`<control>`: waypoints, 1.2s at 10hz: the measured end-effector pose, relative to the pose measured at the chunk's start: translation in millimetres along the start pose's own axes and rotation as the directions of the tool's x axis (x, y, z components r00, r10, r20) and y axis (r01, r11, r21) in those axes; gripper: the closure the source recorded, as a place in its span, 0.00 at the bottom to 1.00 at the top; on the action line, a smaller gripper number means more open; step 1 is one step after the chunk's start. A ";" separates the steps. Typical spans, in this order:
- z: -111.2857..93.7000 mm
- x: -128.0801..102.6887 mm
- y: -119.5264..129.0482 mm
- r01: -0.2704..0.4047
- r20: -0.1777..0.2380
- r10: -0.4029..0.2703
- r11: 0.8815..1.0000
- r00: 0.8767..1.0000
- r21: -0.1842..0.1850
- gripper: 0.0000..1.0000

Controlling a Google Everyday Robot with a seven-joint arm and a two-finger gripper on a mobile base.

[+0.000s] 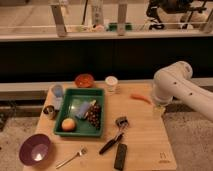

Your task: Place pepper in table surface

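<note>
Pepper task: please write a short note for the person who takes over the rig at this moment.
Gripper: open, holding nothing, low at the table's right edge, just right of the pepper.
Pepper: lying flat on the table surface, back right, outside the green tray.
Done: nothing yet, the pepper seems unmoved.
Left: probably grasping the pepper and moving it.

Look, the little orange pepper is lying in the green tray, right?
Not quite. The camera view shows the pepper lying on the bare wooden table surface, outside the green tray, near the table's far edge. The gripper hangs just beside the pepper, under the white arm at the table's edge.
</note>
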 end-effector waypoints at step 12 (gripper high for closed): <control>56.4 -12.1 -60.6 0.062 0.052 -0.064 0.997 0.997 0.045 0.20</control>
